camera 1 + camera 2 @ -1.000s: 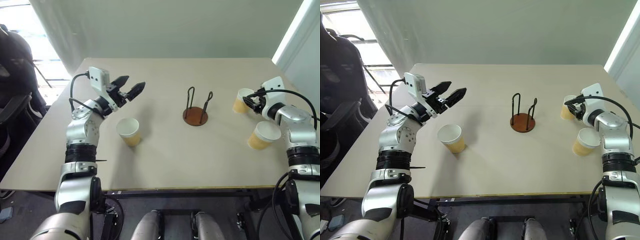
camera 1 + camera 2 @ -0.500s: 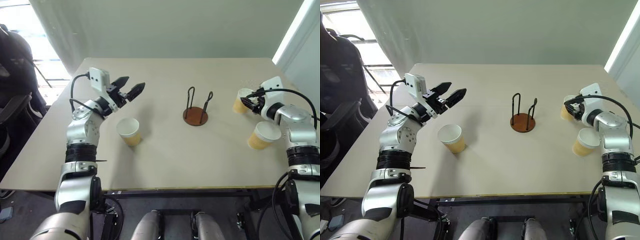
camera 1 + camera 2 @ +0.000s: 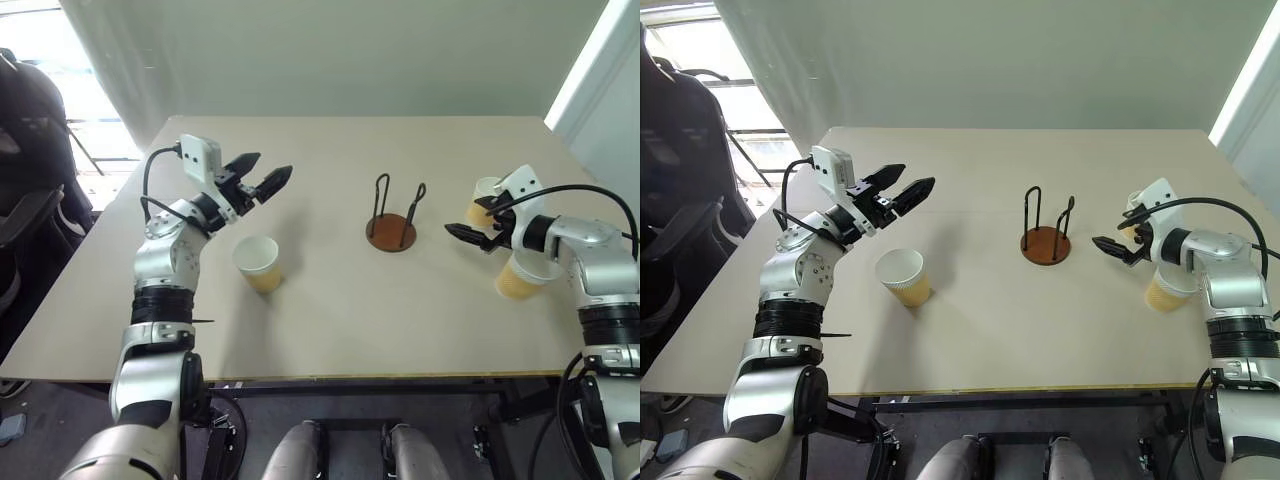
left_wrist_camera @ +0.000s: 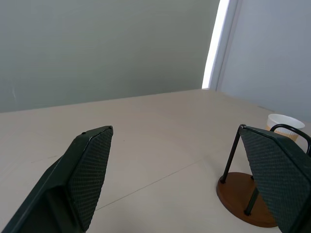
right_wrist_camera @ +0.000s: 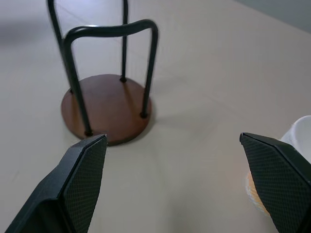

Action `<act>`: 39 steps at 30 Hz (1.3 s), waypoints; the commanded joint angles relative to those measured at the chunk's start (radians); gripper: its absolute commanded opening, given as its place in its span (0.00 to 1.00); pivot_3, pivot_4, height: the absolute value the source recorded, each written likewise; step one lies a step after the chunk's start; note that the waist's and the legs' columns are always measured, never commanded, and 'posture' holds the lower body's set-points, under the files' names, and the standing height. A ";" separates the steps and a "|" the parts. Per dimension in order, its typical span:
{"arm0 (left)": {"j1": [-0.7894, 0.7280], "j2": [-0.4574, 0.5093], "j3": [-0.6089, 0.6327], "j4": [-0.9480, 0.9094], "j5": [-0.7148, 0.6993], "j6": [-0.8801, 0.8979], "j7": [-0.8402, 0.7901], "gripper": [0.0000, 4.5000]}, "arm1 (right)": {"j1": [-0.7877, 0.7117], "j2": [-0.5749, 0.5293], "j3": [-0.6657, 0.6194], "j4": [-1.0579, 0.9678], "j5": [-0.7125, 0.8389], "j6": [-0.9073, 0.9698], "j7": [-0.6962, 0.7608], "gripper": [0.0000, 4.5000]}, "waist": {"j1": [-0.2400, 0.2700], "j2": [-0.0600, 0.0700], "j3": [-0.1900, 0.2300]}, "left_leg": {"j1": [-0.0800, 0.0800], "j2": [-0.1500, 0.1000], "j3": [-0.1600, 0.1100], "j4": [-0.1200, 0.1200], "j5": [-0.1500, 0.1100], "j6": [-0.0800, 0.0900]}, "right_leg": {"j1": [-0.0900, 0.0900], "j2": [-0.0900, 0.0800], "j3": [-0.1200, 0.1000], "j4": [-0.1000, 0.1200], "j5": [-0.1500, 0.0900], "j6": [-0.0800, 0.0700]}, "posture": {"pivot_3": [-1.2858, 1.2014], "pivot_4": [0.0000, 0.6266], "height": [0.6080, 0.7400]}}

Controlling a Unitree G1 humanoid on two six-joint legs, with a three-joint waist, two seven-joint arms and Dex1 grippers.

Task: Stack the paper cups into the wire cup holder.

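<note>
The wire cup holder [image 3: 391, 226], a rust-brown disc with black wire loops, stands empty at the table's centre. One paper cup [image 3: 258, 263] stands upright at the left, just below my left gripper [image 3: 268, 168], which hangs open in the air above the table. My right gripper [image 3: 462, 235] is open and empty, pointing toward the holder [image 5: 107, 109] from its right. A second paper cup [image 3: 483, 198] stands just behind that gripper. A third paper cup [image 3: 517, 279] stands nearer the front, partly hidden under my right wrist. The left wrist view shows the holder base [image 4: 243, 196] partly behind the right finger.
The beige table [image 3: 340, 320] has bare room in front of the holder and between it and the left cup. A dark chair [image 3: 25, 150] stands off the table's left side. A wall runs along the far edge.
My right gripper has opened, left the far right cup and swung left toward the holder. That cup stays standing on the table. The left arm has not moved.
</note>
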 commanded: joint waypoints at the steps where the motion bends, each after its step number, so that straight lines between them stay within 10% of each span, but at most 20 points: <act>1: -0.029 0.004 0.003 -0.004 0.007 -0.023 -0.003 1.00 | 0.002 0.010 0.017 -0.074 0.031 0.027 0.039 1.00 | 0.000 0.000 0.000 | 0.000 0.000 0.000 0.000 0.000 0.000 | 0.000 0.000 0.000 0.000 0.000 0.000 | 0.52 0.24 1.00; 39: -0.033 0.020 0.001 -0.017 0.017 -0.012 -0.009 1.00 | -0.133 0.227 0.120 0.081 -0.077 -0.071 -0.088 1.00 | -0.001 0.000 0.000 | 0.000 0.000 0.000 0.000 0.000 0.000 | 0.000 0.000 0.000 0.000 0.001 -0.001 | 0.52 0.24 1.00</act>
